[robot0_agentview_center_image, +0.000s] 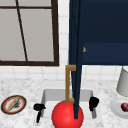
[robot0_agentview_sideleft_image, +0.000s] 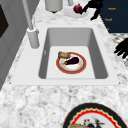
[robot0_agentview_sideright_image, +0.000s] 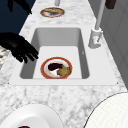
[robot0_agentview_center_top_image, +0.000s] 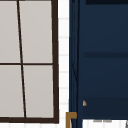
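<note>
Sink (robot0_agentview_sideleft_image: 100, 57), white, set in the marble worktop (robot0_agentview_sideleft_image: 37, 100): holds a red-rimmed plate (robot0_agentview_sideleft_image: 82, 65) of food.

Left hand (robot0_agentview_center_image: 38, 108): released, fingers hanging, at the sink's left rim.

Right hand (robot0_agentview_center_image: 93, 102): released, fingers spread, at the right rim.

I'm working in a kitchen: a white sink (robot0_agentview_sideleft_image: 100, 62) set in a marble counter (robot0_agentview_sideleft_image: 37, 100), a tap (robot0_agentview_sideright_image: 96, 37), a window (robot0_agentview_center_image: 27, 32), a navy wall cabinet (robot0_agentview_center_image: 105, 32)
</note>
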